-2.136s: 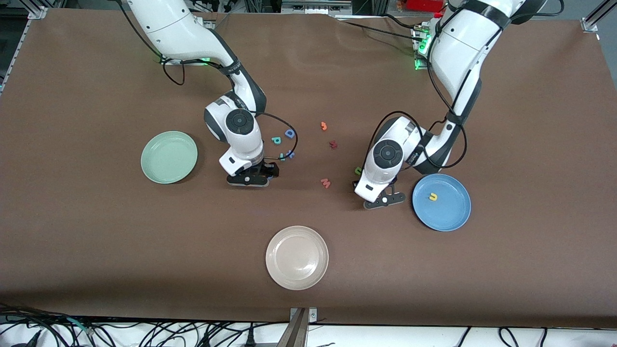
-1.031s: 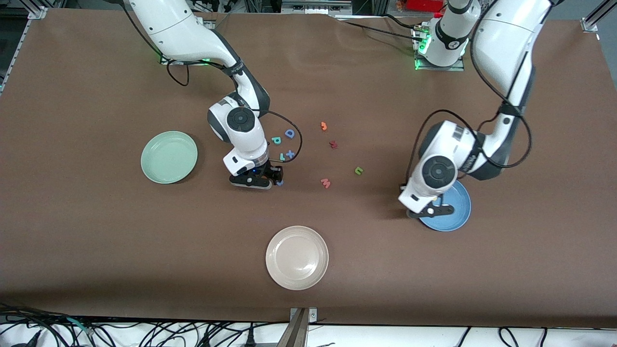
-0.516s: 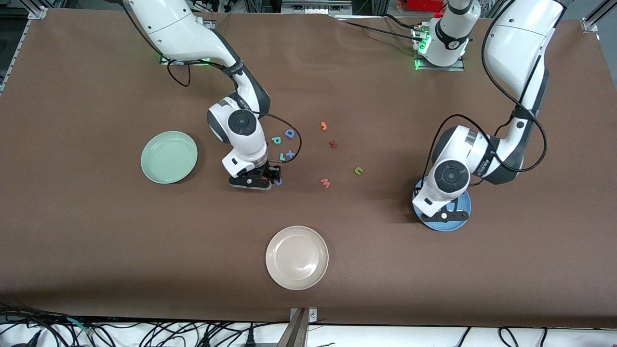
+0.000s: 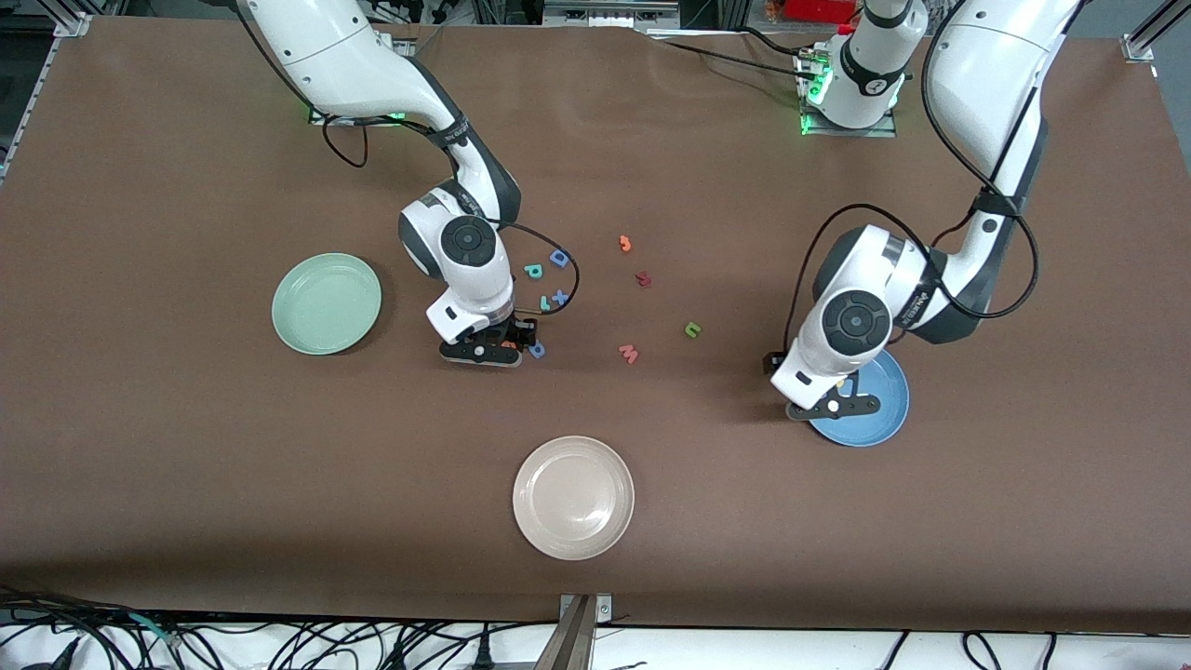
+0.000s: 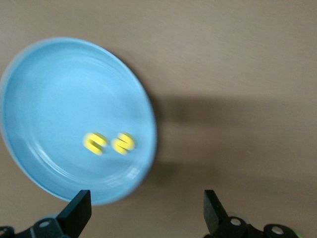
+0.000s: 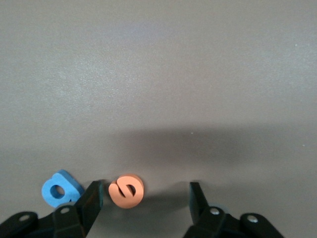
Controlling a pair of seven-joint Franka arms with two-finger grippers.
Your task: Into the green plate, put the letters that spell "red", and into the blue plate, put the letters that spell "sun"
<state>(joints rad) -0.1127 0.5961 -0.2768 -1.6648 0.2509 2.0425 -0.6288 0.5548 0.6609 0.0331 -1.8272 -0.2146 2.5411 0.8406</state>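
Note:
My left gripper (image 5: 143, 218) (image 4: 833, 407) hangs open over the edge of the blue plate (image 5: 44, 94) (image 4: 884, 409) that faces the right arm's end of the table. Nothing is between its fingers. Two yellow letters (image 5: 95, 143) (image 5: 124, 143) lie side by side in that plate. My right gripper (image 6: 145, 203) (image 4: 484, 352) is down at the table, open, with the orange "e" (image 6: 127, 191) flat between its fingers, close to one finger (image 6: 91, 201). The green plate (image 4: 326, 303) holds nothing. A teal "p" shape (image 4: 533, 271), a thin teal "r" (image 4: 544, 302) and a green "n" (image 4: 691, 328) lie on the table.
A small blue letter (image 6: 60, 188) (image 4: 537, 350) lies just outside the right gripper's finger. A blue "D" (image 4: 558, 258), blue "x" (image 4: 559, 298), orange hook piece (image 4: 625, 244), dark red piece (image 4: 642, 278) and red "w" (image 4: 629, 354) are scattered mid-table. A beige plate (image 4: 573, 498) sits nearest the front camera.
My left arm swung from the table's middle to the blue plate; its gripper opened there, and a second yellow letter now lies in the plate. The right gripper stayed low.

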